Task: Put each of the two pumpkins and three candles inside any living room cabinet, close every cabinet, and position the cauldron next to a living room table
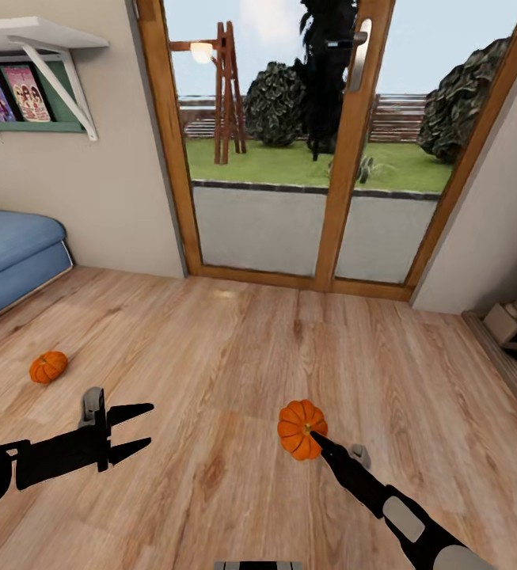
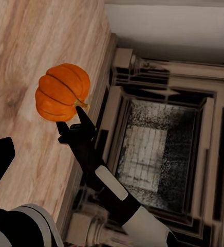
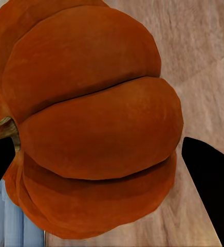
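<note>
The right gripper [image 1: 315, 438] reaches forward and low, its jaws pinching a bright-orange ribbed pumpkin [image 1: 301, 428] above the wood-plank floor [image 1: 234, 356]; the left gripper [image 1: 134, 432] hangs level, jaws spread and empty. Two pumpkins in all (the second orange pumpkin [image 1: 48, 366] lies on the floor, near the blue sofa [image 1: 9, 249]). Bare boards run open to the wooden-framed glass doors [image 1: 329, 158].

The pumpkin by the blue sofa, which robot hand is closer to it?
Left. The left gripper hangs open just right of that pumpkin; the right gripper is farther away, holding the other pumpkin.
</note>
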`<state>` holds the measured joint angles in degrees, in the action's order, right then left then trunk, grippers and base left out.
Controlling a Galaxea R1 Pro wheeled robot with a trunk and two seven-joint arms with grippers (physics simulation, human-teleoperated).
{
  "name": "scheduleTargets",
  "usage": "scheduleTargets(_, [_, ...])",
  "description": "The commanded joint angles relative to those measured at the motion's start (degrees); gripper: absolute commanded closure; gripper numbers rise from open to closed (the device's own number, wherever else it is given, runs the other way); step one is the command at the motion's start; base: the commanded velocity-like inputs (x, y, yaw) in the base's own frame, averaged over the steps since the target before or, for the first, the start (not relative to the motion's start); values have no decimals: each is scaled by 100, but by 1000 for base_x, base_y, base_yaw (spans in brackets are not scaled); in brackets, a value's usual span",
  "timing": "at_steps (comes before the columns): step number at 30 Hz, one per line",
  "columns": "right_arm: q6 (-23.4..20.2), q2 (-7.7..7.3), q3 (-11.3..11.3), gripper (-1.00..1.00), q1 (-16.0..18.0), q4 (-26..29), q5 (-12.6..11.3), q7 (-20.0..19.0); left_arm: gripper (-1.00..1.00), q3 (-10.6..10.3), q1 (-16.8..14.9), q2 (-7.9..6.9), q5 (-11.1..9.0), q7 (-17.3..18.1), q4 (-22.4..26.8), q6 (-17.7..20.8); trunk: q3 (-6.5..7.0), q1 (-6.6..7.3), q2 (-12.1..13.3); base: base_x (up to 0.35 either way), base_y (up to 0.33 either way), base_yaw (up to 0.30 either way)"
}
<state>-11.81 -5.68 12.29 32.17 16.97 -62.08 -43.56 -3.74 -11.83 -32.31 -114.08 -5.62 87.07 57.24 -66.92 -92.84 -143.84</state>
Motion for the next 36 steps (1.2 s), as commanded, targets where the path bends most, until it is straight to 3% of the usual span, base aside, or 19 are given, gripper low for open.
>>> scheduleTargets(1, [-57,-3,10,100,2,6,-76,-13,-100,-4,-4,-3,-61,-60,0,7,-3,-2,-2,335,0,61])
scheduleTargets(21, [-50,-3,10,100,3,8,-76,-49,-100,-4,-4,-3,-52,-62,-4,7,43,-2,-2,335,0,95])
scheduleTargets(36, [-42,-3,19,100,3,8,-76,-81,-100,-13,-4,-3,-44,-62,-6,6,46,-2,-2,335,0,10])
